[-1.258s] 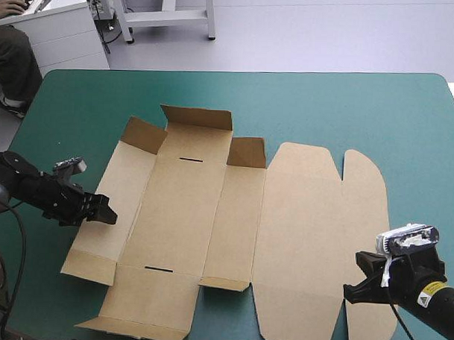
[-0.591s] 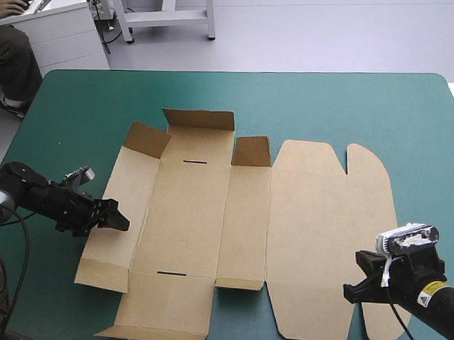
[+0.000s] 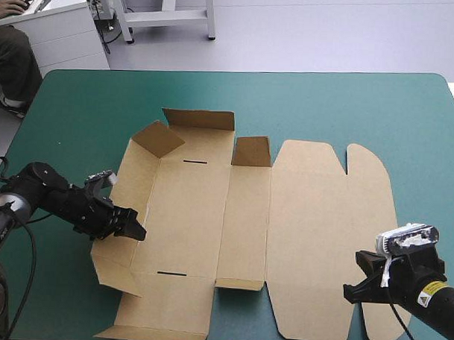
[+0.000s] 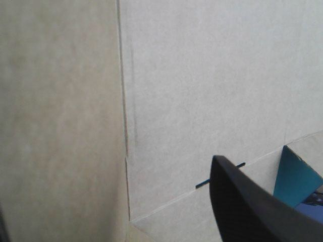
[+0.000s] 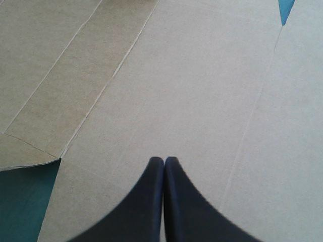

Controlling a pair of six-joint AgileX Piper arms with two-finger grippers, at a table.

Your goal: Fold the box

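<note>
Now the left claw (image 3: 132,228), fingers apart and gripping nothing, has pushed farther in against the box's (image 3: 192,213) left wall (image 3: 135,183), which tips up. The rest lies flat mid-table (image 3: 326,106). The right claw (image 3: 348,291), pinched shut and empty, hovers over the lid (image 3: 322,211). Wall-raising looks begun.

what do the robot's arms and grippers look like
Both arms are black. The left arm is built of rounded, jointed segments. The right arm carries a yellow label with dark print. The left gripper and the right gripper each have two broad black fingers, curved like fins and tapering to a tip.
</note>
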